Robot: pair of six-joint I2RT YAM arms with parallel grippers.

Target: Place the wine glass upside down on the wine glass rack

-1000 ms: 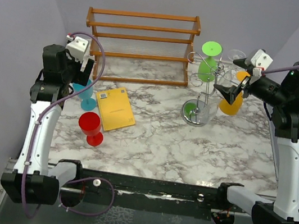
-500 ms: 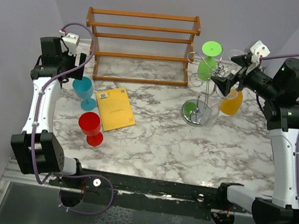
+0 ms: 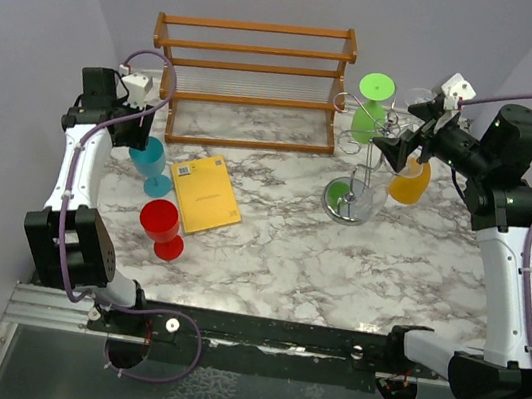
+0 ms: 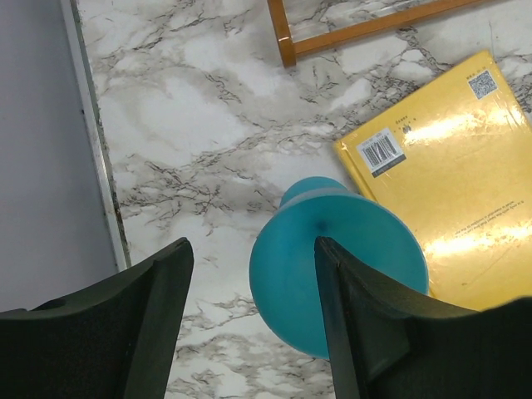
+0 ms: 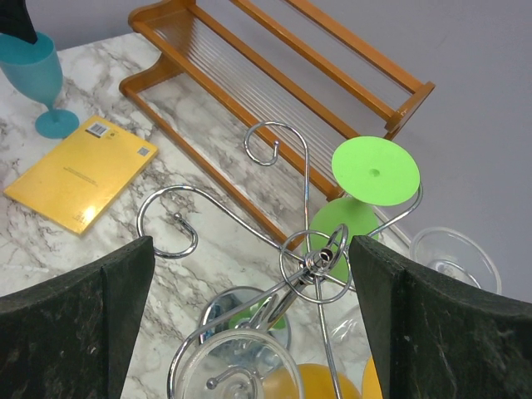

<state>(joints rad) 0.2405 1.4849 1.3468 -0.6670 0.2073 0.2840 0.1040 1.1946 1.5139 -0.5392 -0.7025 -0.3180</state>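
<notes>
A teal wine glass (image 3: 149, 157) stands upright on the marble table left of a yellow book; in the left wrist view its bowl (image 4: 332, 270) is seen from above. My left gripper (image 3: 142, 129) hovers over it, open and empty (image 4: 253, 320), with the glass under its right finger (image 4: 366, 332). The silver wire rack (image 3: 349, 201) stands at the back right; its hub (image 5: 320, 259) lies between my open right gripper's (image 3: 396, 149) fingers (image 5: 83, 324). A green glass (image 3: 370, 115), an orange glass (image 3: 410, 188) and a clear glass (image 5: 237, 366) hang upside down on it.
A red wine glass (image 3: 161, 225) stands near the table's front left. The yellow book (image 3: 204, 193) lies beside it. A brown wooden slatted shelf (image 3: 249, 81) stands at the back. Another clear glass (image 5: 453, 258) is by the rack's right side. Grey walls close in both sides.
My left arm has turned the gripper and lowered it over the teal glass. My right gripper has barely moved and is still at the rack.
</notes>
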